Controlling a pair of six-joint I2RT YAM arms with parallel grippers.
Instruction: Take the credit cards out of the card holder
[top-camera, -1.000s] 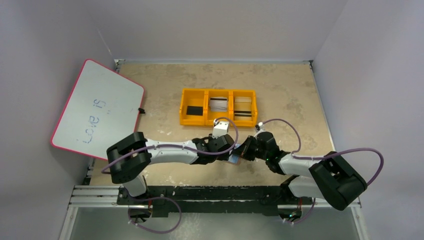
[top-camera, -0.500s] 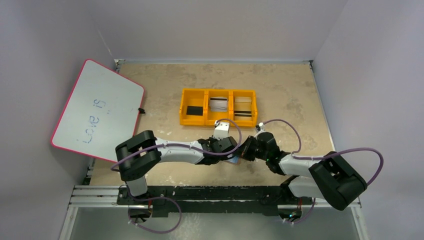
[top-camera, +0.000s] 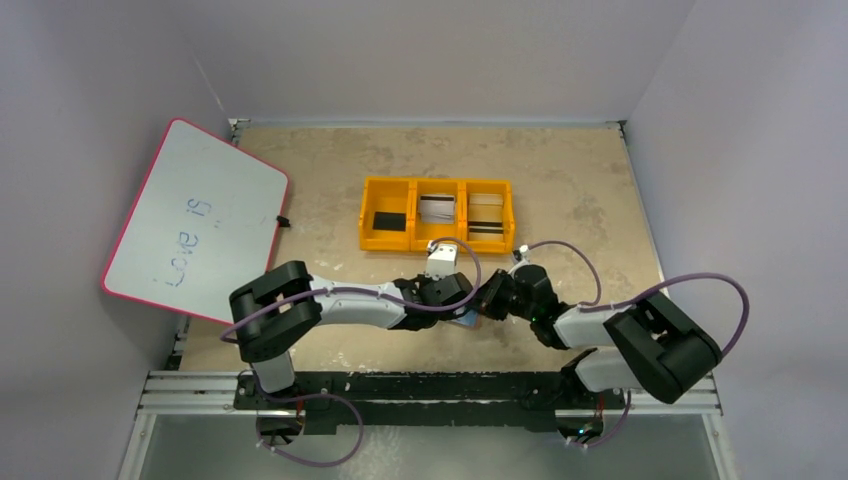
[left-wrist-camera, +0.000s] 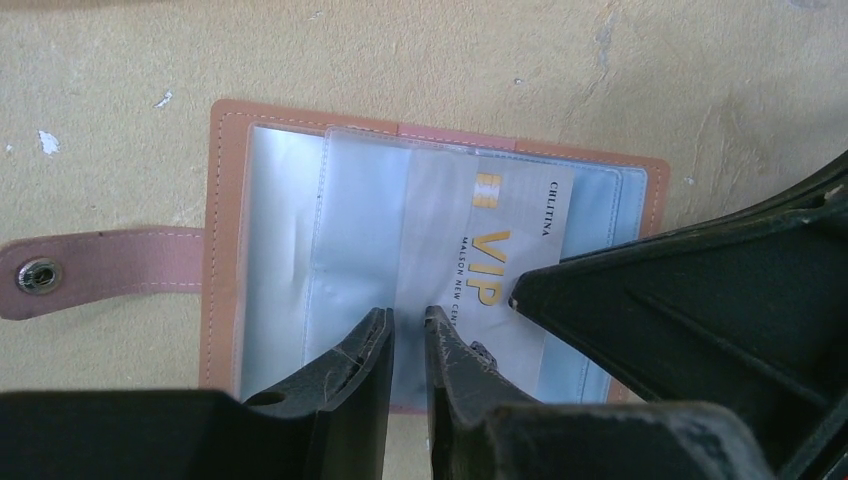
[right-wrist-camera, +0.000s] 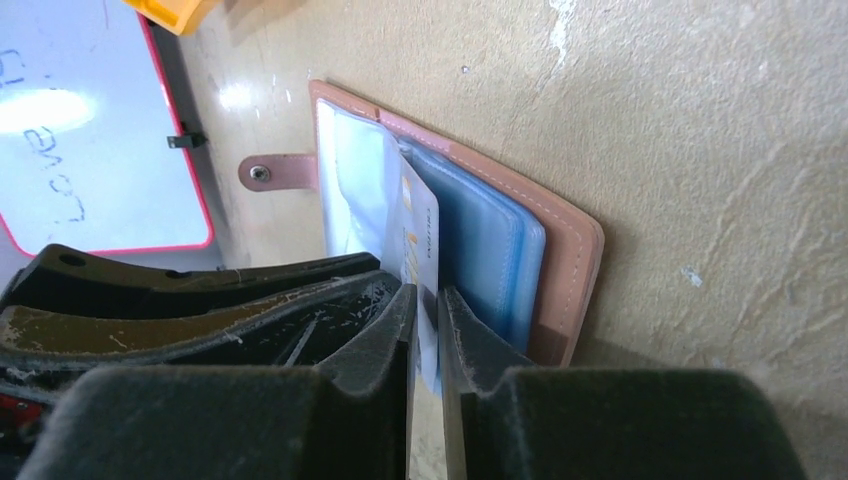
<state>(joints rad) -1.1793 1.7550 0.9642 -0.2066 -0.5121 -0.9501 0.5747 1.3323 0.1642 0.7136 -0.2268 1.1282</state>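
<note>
The tan-brown card holder (left-wrist-camera: 225, 200) lies open on the table, snap tab to the left, clear blue-grey sleeves showing. A pale credit card (left-wrist-camera: 500, 250) with gold "VIP" lettering sticks partly out of a sleeve. My left gripper (left-wrist-camera: 408, 320) is closed to a narrow slit on the sleeve at the holder's near edge. My right gripper (right-wrist-camera: 427, 300) is shut on the card's (right-wrist-camera: 420, 230) edge, next to the blue sleeves of the holder (right-wrist-camera: 560, 260). In the top view both grippers, left (top-camera: 460, 316) and right (top-camera: 482, 304), meet over the holder (top-camera: 468, 322), mostly hidden.
An orange three-compartment tray (top-camera: 437, 213) with dark and pale items stands just beyond the grippers. A red-rimmed whiteboard (top-camera: 195, 220) leans at the left wall. The right gripper's finger (left-wrist-camera: 700, 300) crowds the right of the left wrist view.
The left arm's shoulder and elbow have shifted right and the right arm's elbow has shifted a little. Both grippers stay together over the holder.
</note>
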